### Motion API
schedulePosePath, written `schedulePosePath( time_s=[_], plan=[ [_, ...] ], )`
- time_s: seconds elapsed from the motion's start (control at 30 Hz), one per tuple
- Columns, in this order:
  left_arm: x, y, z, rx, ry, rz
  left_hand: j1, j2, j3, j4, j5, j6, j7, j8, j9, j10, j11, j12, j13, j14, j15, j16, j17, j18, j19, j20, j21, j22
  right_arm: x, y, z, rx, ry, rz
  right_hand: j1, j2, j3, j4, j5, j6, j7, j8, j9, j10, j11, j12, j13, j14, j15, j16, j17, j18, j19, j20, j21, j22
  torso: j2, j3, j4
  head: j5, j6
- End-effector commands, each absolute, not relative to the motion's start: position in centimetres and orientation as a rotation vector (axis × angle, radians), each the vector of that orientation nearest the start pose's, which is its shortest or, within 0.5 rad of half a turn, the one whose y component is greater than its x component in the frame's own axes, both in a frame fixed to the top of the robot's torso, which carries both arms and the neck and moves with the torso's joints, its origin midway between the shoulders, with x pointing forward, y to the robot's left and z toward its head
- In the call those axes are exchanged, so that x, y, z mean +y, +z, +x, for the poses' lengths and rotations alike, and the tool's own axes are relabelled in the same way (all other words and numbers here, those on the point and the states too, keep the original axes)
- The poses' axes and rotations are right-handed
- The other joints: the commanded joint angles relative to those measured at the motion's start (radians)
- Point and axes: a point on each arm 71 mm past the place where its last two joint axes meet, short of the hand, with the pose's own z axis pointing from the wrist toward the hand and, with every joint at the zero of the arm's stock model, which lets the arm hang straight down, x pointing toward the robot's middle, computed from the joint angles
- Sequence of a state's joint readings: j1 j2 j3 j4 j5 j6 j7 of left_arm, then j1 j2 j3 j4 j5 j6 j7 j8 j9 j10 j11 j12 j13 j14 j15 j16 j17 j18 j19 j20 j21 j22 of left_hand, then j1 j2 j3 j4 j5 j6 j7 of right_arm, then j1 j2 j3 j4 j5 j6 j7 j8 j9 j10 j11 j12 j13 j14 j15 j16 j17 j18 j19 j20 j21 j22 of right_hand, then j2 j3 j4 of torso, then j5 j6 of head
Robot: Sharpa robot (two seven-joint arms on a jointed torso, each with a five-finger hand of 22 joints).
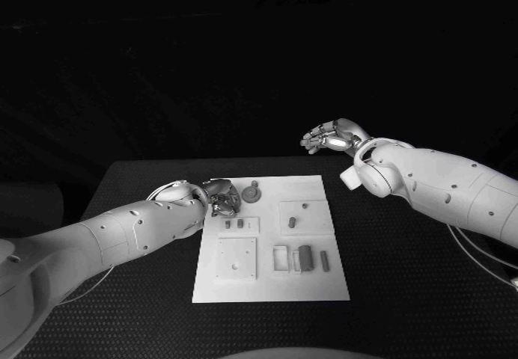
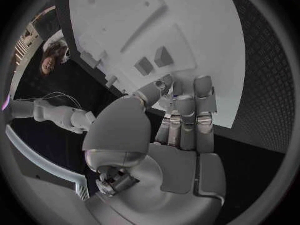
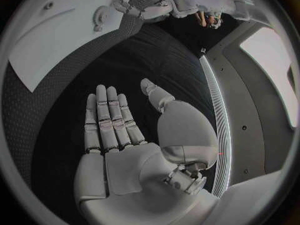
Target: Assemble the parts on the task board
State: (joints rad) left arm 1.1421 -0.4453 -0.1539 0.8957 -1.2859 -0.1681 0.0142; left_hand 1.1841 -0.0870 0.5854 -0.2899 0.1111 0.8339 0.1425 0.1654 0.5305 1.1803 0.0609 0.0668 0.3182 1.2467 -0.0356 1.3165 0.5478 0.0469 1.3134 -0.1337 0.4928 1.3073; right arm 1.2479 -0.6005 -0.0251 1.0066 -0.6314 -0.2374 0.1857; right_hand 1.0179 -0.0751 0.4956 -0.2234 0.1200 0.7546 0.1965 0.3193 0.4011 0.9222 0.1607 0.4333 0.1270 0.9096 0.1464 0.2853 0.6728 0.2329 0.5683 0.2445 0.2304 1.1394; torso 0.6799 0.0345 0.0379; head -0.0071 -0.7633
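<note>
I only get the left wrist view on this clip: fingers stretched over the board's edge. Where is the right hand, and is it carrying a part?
Observer: The right hand is off the task board, beyond its far right corner and over the black table. The right wrist view shows its palm bare and its fingers apart.
Operator: What lies next to the left hand?
Observer: In the head view the left hand sits at the board's far left corner, and a round toothed part lies just beside it.
Operator: Any parts nearer the robot?
Observer: Yes, a row of slim pieces lies on the board's near right area.
</note>
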Motion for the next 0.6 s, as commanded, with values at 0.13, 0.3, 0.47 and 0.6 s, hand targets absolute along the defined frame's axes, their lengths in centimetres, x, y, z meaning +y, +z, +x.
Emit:
schedulePosePath(
  time_s=[0.13,0.3,0.47,0.6],
  plan=[
    [18.6,-29.3,55.0,1.959,-0.525,0.063,0.002,-0.017,-0.008,0.002,-0.005,-0.017,-0.002,-0.005,-0.003,-0.04,0.03,-0.001,0.002,0.0,0.011,0.008,-0.001,0.103,0.0,0.007,0.007,0.022,-23.3,-18.1,57.9,1.609,1.022,0.575,0.003,-0.005,0.0,0.003,0.002,-0.006,0.021,0.005,-0.001,0.001,0.002,-0.002,-0.002,-0.004,0.002,-0.004,0.002,-0.015,-0.003,0.0,-0.006,0.002,0.0,0.0003,0.0,-0.001,0.002],
    [20.1,-29.0,55.2,1.946,-0.501,0.041,0.004,-0.019,-0.008,0.002,-0.005,-0.021,-0.003,-0.005,-0.003,-0.046,0.031,-0.001,0.002,-0.002,0.012,0.008,-0.001,0.104,-0.001,0.009,0.006,0.022,-23.6,-18.1,58.0,1.612,1.007,0.565,0.006,-0.007,0.001,0.0,0.002,-0.006,0.02,0.005,-0.002,0.001,0.002,-0.002,-0.002,-0.005,0.003,-0.004,0.002,-0.015,-0.004,-0.001,-0.007,0.003,-0.001,0.0001,0.0002,-0.002,0.003],
    [21.8,-28.5,55.6,1.924,-0.483,0.009,0.008,-0.019,-0.007,0.002,-0.004,-0.018,0.0,-0.001,-0.002,-0.045,0.031,0.001,0.003,-0.003,0.013,0.009,-0.001,0.106,-0.001,0.01,0.007,0.022,-23.9,-18.1,57.9,1.628,0.98,0.497,0.033,-0.007,0.007,-0.022,0.003,-0.004,0.017,0.007,-0.002,0.001,0.002,-0.001,-0.002,-0.003,0.004,-0.005,0.004,-0.015,-0.001,-0.001,-0.01,0.009,-0.001,0.0002,0.0007,-0.001,0.006],
    [23.1,-27.7,56.0,1.888,-0.486,-0.055,0.014,-0.012,-0.001,0.003,-0.004,0.017,0.012,0.023,0.006,-0.038,0.029,0.007,0.008,-0.001,0.011,0.011,-0.002,0.108,0.0,0.01,0.008,0.022,-24.0,-18.2,57.8,1.648,0.93,0.415,0.084,0.016,0.028,-0.055,0.003,0.002,0.011,0.013,-0.001,0.006,0.0,0.002,-0.002,0.007,0.0,-0.001,0.009,-0.012,0.011,-0.001,-0.011,0.015,-0.001,0.0003,0.0006,-0.001,0.011]
  ],
)
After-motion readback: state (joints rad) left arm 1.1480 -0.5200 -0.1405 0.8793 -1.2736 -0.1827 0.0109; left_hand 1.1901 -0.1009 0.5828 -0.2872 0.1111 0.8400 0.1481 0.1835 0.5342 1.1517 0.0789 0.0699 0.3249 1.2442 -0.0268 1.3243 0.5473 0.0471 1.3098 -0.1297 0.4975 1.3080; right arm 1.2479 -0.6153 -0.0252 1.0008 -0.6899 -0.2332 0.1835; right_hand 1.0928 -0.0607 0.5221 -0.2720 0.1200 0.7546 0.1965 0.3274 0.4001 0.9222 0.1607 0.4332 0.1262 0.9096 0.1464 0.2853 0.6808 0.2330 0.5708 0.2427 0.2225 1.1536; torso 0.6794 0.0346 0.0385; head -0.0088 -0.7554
